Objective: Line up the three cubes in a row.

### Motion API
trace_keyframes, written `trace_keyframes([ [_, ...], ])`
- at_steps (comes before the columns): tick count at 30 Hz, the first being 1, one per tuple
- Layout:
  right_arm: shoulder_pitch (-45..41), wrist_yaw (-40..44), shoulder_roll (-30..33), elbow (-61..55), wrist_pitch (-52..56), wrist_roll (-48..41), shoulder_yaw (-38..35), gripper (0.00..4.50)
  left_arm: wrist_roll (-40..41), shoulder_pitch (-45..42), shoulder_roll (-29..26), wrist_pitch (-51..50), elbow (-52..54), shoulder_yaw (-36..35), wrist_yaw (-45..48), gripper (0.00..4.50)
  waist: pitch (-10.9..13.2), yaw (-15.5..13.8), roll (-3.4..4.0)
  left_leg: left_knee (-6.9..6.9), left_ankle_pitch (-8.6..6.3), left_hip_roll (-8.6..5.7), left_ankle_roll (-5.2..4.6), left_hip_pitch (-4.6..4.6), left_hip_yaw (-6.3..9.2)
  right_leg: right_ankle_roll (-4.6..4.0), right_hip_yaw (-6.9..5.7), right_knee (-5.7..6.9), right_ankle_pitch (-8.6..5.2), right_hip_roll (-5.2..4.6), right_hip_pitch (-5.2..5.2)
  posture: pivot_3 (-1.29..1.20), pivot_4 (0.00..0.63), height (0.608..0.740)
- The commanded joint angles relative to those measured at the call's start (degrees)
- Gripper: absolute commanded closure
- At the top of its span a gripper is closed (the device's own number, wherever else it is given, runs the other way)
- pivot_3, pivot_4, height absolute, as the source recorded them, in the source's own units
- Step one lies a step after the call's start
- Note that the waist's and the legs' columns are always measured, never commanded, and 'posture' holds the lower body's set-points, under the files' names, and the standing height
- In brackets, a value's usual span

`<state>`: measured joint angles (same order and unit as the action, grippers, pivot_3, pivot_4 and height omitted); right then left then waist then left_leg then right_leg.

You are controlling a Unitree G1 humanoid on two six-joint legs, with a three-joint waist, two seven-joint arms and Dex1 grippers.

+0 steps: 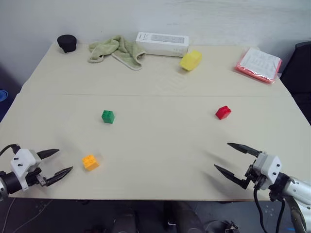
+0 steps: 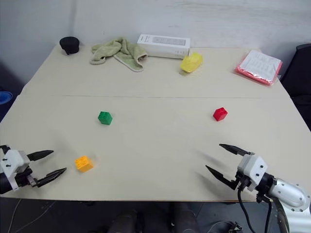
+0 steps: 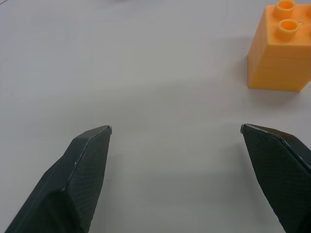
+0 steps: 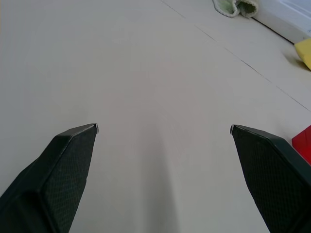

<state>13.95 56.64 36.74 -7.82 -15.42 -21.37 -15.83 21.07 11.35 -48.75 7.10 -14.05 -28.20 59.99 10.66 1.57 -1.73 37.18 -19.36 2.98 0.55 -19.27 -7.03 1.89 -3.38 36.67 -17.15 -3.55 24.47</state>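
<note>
Left gripper (image 1: 65, 161) at the table's near left corner, jaws spread wide, nothing between them, pointing in toward the middle and tipped slightly down. Just beyond its tips, close but apart: orange cube (image 1: 90, 162), studs up, sitting on the tabletop. Right gripper (image 1: 221, 156) at the near right edge, also gaping wide and empty, held about level, aimed inward to the left. Both low over the surface, touching no cube.

Further out, green cube (image 1: 108, 116) left of centre, well apart from the orange one and farther from the near edge. Red cube (image 1: 223, 112) right of centre, roughly level with the green across the table, far from it. No row yet: three cubes scattered in a loose triangle.

Table (image 1: 160, 145) pale beige and matte, with a thin seam running side to side behind the green and red cubes. Along the far edge: black round object (image 1: 66, 43) at the left corner, crumpled green cloth (image 1: 116, 50) next, white box (image 1: 162, 43) lying flat beside it, yellow block (image 1: 191, 60) just in front of the box's right end, pink-edged packet (image 1: 259, 64) at the far right. Behind, a plain whitish wall; dark shape at the right margin beside the table.
</note>
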Motion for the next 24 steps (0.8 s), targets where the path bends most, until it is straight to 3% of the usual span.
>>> trace_keyframes([
  [1,-0.3,-0.3,-1.0,0.7,-2.8,0.0,-0.1,0.0,0.1,-1.5,-1.0,0.1,-0.2,-0.7,-0.2,0.02,0.0,0.0,-0.01,0.0,0.01,0.0,0.01,0.01,0.0,0.0,0.0,0.02,0.0,0.0,0.0,0.0,0.15,0.74],
  [5,0.3,-1.2,-2.2,0.9,-3.8,-0.2,-0.5,0.0,1.6,-2.5,-1.1,-1.1,2.2,0.2,2.5,0.02,0.0,0.0,0.0,0.01,0.04,-0.01,0.03,0.02,0.0,0.0,0.0,0.11,0.0,0.0,0.01,0.0,0.15,0.74],
  [10,1.4,-5.8,-6.7,-0.8,-0.5,-4.4,-1.8,0.0,7.9,-10.7,-0.1,-11.1,5.1,1.1,1.0,0.02,0.0,-0.1,-0.04,0.07,0.09,-0.01,0.09,0.02,0.07,0.0,-0.02,0.19,0.0,-0.01,-0.01,0.0,0.15,0.74],
  [15,6.1,-15.4,-11.6,-4.9,-2.6,-1.1,-7.1,0.0,9.1,-20.0,0.8,-17.3,11.7,8.9,2.3,0.02,0.0,-0.2,0.0,0.05,0.16,-0.06,0.22,0.0,0.08,0.0,0.0,0.24,0.0,-0.03,0.0,0.0,0.15,0.74],
  [20,11.8,-25.4,-19.0,-4.2,-5.5,0.3,-14.0,0.0,8.4,-27.9,3.1,-18.0,11.8,15.4,5.6,0.02,0.0,-0.1,0.0,0.02,0.28,-0.09,0.46,0.0,0.03,0.01,0.04,0.21,0.0,0.01,0.01,0.0,0.15,0.74],
  [24,13.7,-28.1,-21.7,-7.7,-4.7,2.6,-11.1,0.0,5.6,-31.1,5.7,-14.2,10.9,18.5,5.6,0.02,0.0,0.7,0.0,0.01,0.29,-0.08,0.47,0.07,-0.14,0.01,0.26,0.33,0.0,0.07,-0.01,0.0,0.15,0.74],
])
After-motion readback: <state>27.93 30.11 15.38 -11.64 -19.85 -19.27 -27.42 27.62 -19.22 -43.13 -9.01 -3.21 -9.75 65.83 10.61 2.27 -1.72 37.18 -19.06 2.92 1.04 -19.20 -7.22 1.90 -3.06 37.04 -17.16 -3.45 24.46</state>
